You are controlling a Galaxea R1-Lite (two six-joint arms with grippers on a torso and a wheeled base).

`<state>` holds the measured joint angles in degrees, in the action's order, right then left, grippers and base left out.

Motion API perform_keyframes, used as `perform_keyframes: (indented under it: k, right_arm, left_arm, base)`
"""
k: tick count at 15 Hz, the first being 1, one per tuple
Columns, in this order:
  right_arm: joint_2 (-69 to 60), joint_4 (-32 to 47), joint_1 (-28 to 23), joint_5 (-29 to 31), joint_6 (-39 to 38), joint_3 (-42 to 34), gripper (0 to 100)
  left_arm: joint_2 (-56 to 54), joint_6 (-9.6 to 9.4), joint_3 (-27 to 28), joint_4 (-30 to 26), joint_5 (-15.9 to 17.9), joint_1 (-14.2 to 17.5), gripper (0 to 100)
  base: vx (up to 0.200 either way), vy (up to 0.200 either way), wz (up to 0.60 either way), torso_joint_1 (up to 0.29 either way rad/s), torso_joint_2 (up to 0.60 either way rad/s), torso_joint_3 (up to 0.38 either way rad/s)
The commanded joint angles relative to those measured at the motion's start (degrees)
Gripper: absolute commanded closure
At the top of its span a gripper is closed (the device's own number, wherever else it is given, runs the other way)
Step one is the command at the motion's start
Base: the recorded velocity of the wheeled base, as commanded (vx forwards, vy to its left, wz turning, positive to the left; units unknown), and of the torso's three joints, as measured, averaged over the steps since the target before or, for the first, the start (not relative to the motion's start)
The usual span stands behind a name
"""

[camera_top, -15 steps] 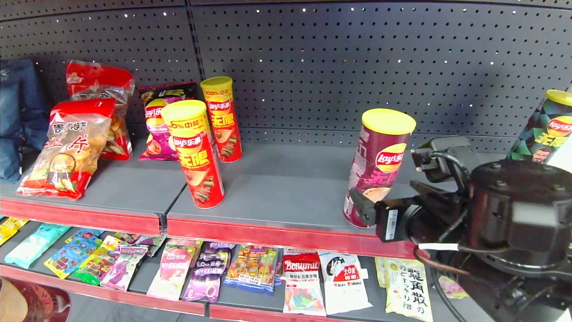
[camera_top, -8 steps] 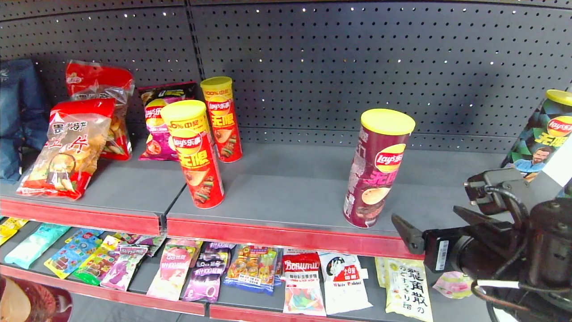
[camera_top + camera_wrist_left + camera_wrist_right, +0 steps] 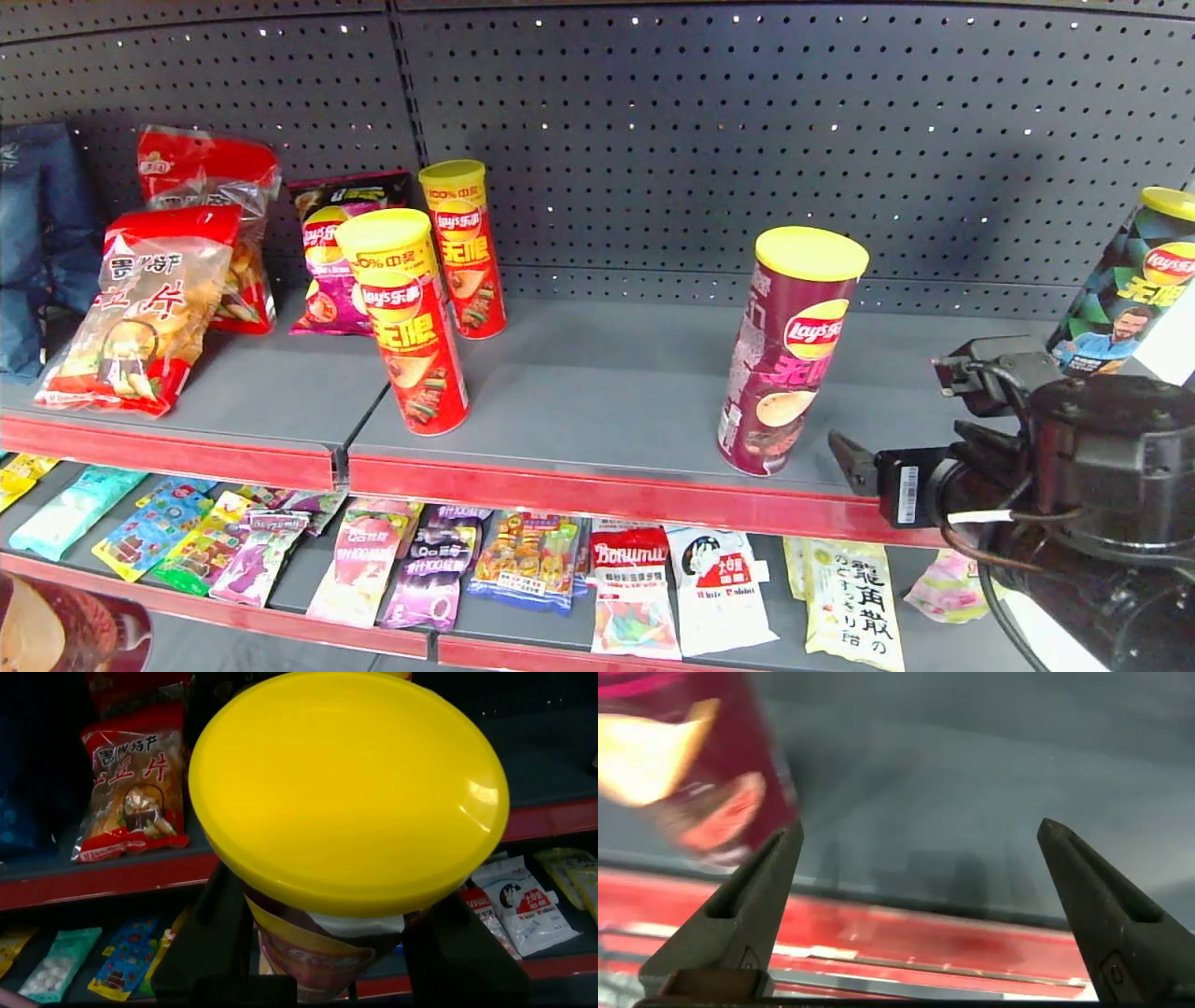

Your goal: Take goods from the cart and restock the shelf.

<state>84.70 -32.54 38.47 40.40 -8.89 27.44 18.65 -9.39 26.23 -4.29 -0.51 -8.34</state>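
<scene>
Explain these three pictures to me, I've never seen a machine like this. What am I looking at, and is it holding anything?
This is a two-armed robot on wheels, facing a shop shelf. The wide picture comes from a camera on its head. The other two come from cameras on its wrists, each looking along that arm's tool.

On the upper shelf stand a purple can, two red cans and some snack bags. Small packets of sweets lie on the shelf below.

The left wrist picture looks down on the yellow lid of a held can, which the left tool grips by its sides. The right tool is open and empty, at the shelf's front edge, just beside the purple can.
</scene>
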Motion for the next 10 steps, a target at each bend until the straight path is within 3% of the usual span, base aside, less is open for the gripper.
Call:
perform_keyframes:
  k: [1, 10]
  right_arm:
    - [3.1, -0.1, -2.1, -0.6, 0.3, 1.7, 0]
    - [6.5, -0.4, -3.5, -3.6, 0.9, 2.9, 0]
  left_arm:
    - [0.0, -0.02, 0.1, 0.0, 0.0, 0.0, 100]
    - [-0.1, 0.07, 0.2, 0.0, 0.0, 0.0, 100]
  base:
    - [0.0, 0.0, 0.0, 0.0, 0.0, 0.0]
    - [0.0, 0.0, 0.0, 0.0, 0.0, 0.0]
